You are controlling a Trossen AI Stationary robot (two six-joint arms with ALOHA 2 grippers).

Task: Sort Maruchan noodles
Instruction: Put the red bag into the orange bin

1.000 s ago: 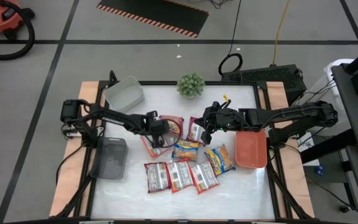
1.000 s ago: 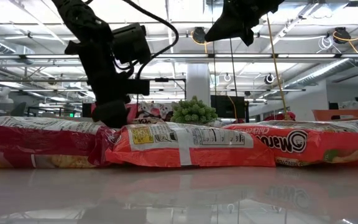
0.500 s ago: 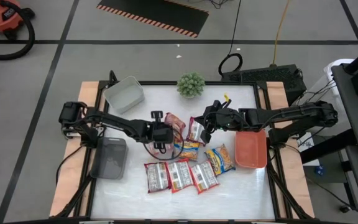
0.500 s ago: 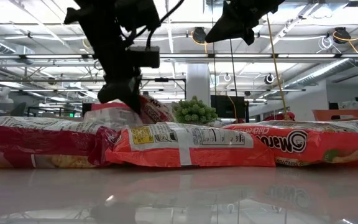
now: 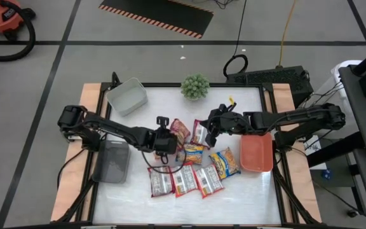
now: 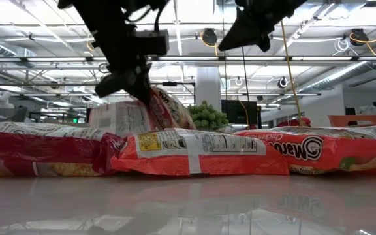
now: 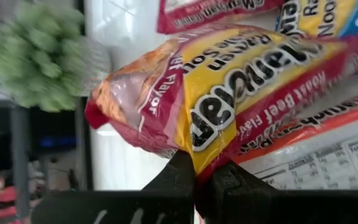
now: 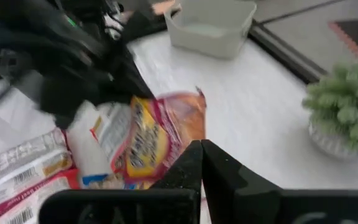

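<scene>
While clamped edgewise, noodle packet (image 7: 229,99) seemingly hangs between left jaws.

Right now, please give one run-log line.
left hand: shut on red-yellow noodle packet, lifted | right hand: shut, empty, hovering

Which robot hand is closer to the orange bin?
Right. The right gripper hovers beside the orange bin, just across a noodle packet. The left gripper is farther off, mid-table, holding a packet.

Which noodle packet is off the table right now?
The red-and-yellow packet pinched by the left gripper, lifted and tilted above the pile; the other packets lie flat.
</scene>
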